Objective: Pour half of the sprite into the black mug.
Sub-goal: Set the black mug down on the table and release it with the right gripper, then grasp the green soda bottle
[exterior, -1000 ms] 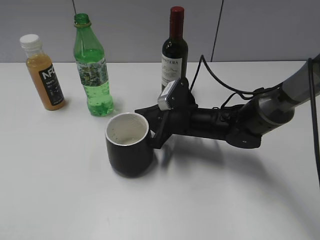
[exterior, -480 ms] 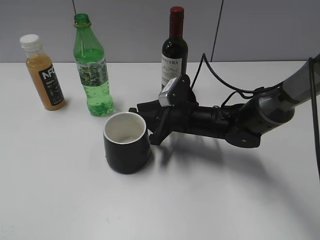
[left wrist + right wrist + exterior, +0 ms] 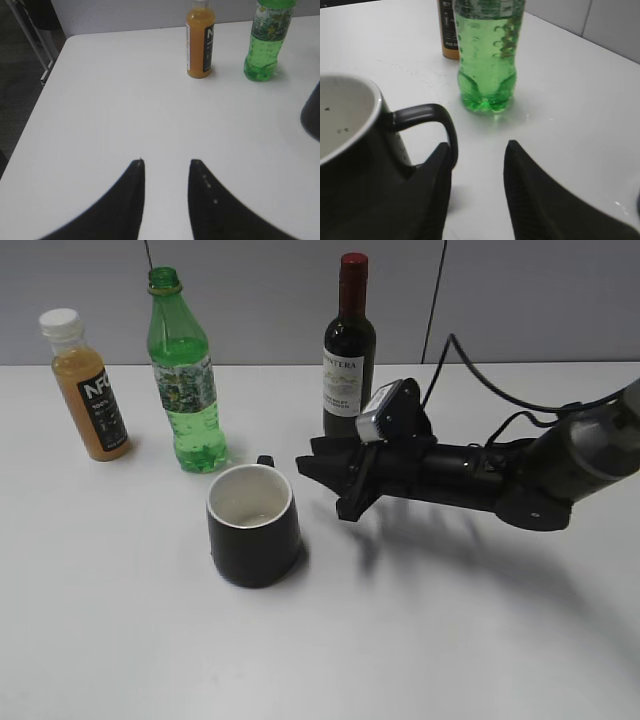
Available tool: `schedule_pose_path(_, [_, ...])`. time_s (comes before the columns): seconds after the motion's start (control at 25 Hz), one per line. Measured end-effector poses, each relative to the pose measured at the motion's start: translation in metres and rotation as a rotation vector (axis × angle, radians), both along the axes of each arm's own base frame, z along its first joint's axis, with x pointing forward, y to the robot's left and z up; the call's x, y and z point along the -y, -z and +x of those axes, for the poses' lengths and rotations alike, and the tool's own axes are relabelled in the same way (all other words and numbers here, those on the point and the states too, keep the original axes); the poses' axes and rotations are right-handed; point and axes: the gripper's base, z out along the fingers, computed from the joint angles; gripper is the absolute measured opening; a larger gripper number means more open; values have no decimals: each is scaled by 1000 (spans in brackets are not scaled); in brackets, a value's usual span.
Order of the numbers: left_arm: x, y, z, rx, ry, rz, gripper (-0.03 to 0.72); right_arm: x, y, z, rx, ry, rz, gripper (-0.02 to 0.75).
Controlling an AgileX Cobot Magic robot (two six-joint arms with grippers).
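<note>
The sprite (image 3: 185,380), a green capped bottle, stands upright at the back left. It also shows in the right wrist view (image 3: 487,60) and the left wrist view (image 3: 267,45). The black mug (image 3: 253,525) stands upright in front of it, white inside, its handle (image 3: 430,120) towards the back. My right gripper (image 3: 320,485) is open and empty just right of the mug, its left finger close beside the handle (image 3: 479,145). My left gripper (image 3: 167,162) is open and empty over bare table, far from the bottles, and is outside the exterior view.
An orange juice bottle (image 3: 88,385) with a white cap stands at the far left. A dark wine bottle (image 3: 349,345) stands behind my right arm. A grey wall runs along the back. The table's left edge (image 3: 47,95) shows in the left wrist view.
My right gripper has drawn back to the right, away from the mug's handle. The mug has shifted slightly left and now stands free.
</note>
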Motion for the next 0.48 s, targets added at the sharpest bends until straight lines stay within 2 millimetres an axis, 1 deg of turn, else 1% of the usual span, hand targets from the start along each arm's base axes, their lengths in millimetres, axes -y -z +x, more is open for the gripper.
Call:
schedule_pose_path(0.16, [0, 0, 0, 0, 0, 0, 237, 28, -18, -1, 8, 66, 2, 285])
schedule_pose_path(0.24, [0, 0, 0, 0, 0, 0, 237, 41, -30, -1, 22, 102, -7, 319])
schedule_pose_path(0.36, [0, 0, 0, 0, 0, 0, 237, 55, -48, 2, 40, 166, -73, 429])
schedule_pose_path(0.48, [0, 0, 0, 0, 0, 0, 237, 67, -67, 5, 41, 264, -180, 533])
